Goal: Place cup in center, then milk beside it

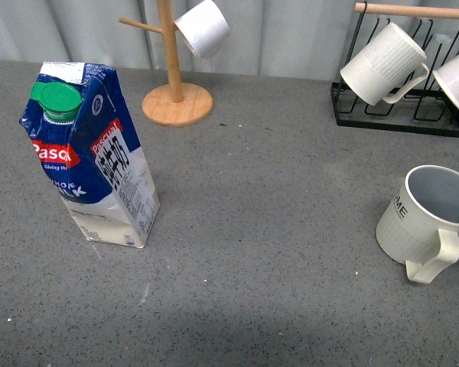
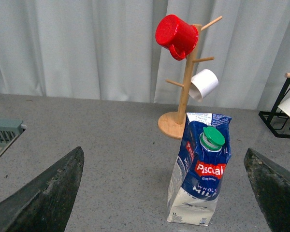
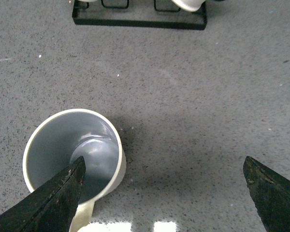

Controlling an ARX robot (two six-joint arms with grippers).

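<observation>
The milk [image 1: 92, 157] stands upright at left, well apart from the cup [image 1: 427, 220] at right.

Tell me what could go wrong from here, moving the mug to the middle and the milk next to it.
1. The right tool is open, with one finger showing over the opening of the mug. Coming straight down like that could hit the rim and tip it.
2. The milk carton is tall, narrow-based and looks creased. A high grip by the open left tool might topple it.
</observation>
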